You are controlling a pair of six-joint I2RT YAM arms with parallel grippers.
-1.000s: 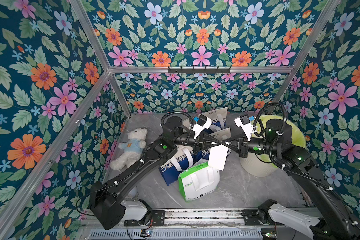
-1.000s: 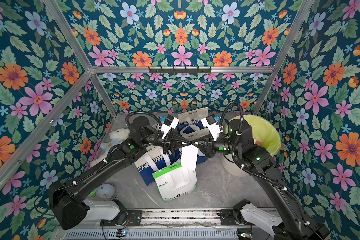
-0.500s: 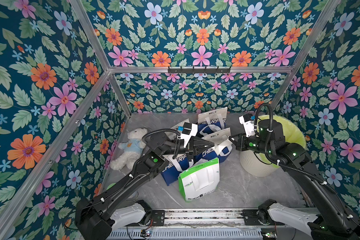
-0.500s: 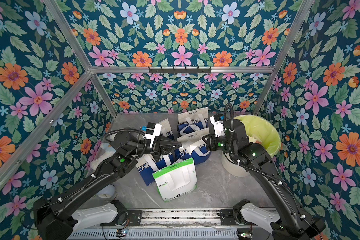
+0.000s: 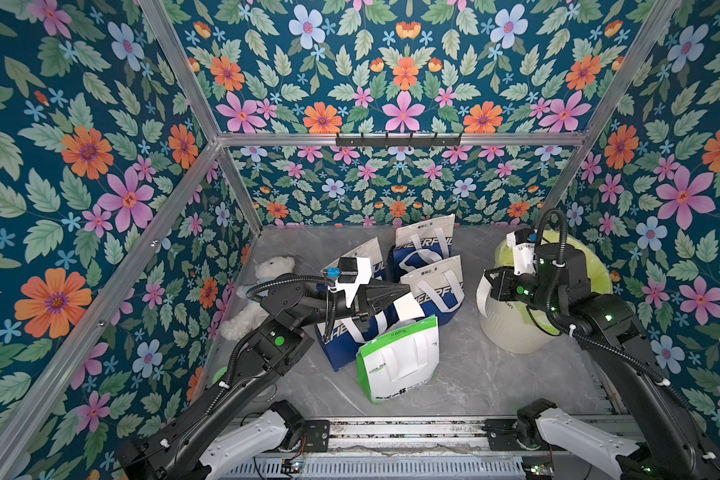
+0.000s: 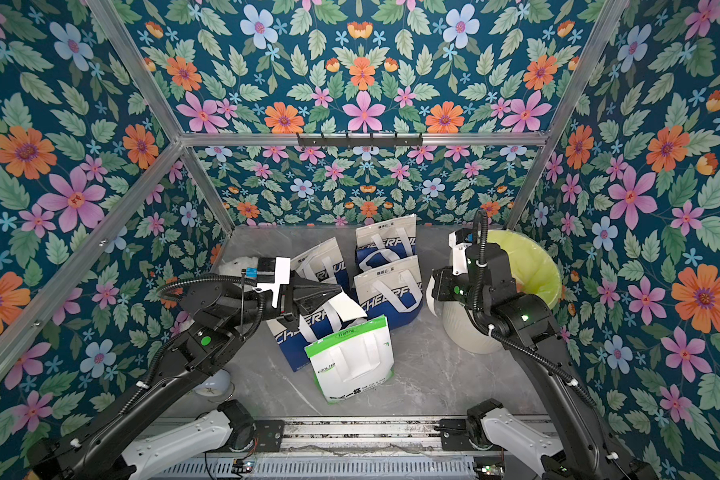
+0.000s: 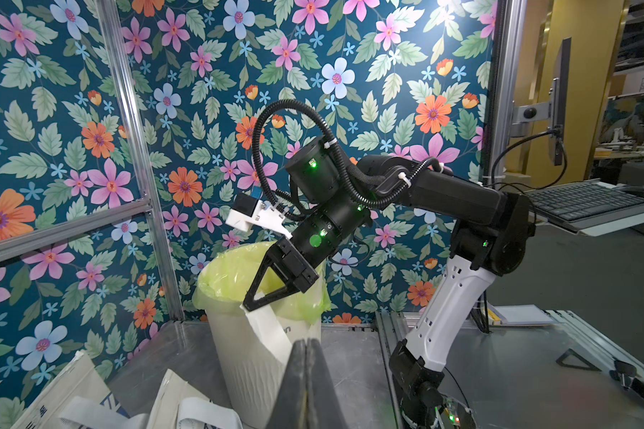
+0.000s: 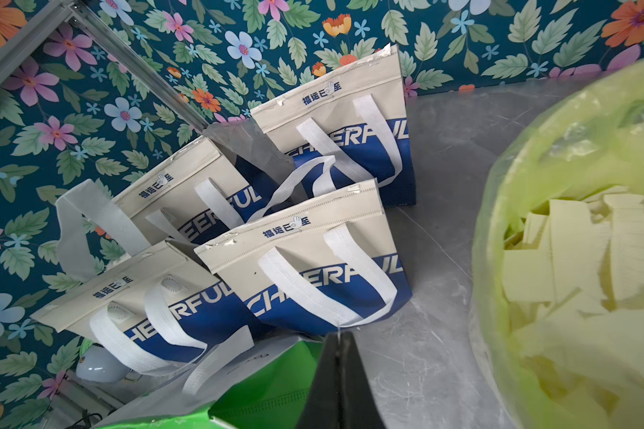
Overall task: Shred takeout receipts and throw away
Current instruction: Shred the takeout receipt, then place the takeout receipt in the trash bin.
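Note:
A torn receipt is split between my two grippers. In both top views my left gripper (image 5: 406, 289) (image 6: 341, 291) is shut on one white receipt piece (image 5: 410, 309) (image 6: 348, 307) above the bags. My right gripper (image 5: 488, 279) (image 6: 434, 282) is shut on a white receipt strip (image 5: 480, 296) (image 6: 430, 300) that hangs against the near side of the bin (image 5: 512, 332). The left wrist view shows that right gripper (image 7: 253, 306) with its strip (image 7: 270, 330) dangling below the green-lined rim. Both my own pairs of jaws, left (image 7: 305, 345) and right (image 8: 338, 336), are pressed together.
The white bin (image 8: 499, 208) has a yellow-green liner and holds several paper shreds (image 8: 573, 256). Several white-and-blue bags (image 5: 437, 286) and a white-and-green bag (image 5: 398, 361) stand mid-table. A white teddy bear (image 5: 267, 270) leans at the left wall. A small white round object (image 6: 211, 384) lies near the left base.
One second ago both grippers held a single sheet between them at the centre. It is now in two pieces. The right arm swung to the bin; the left drew back and higher.

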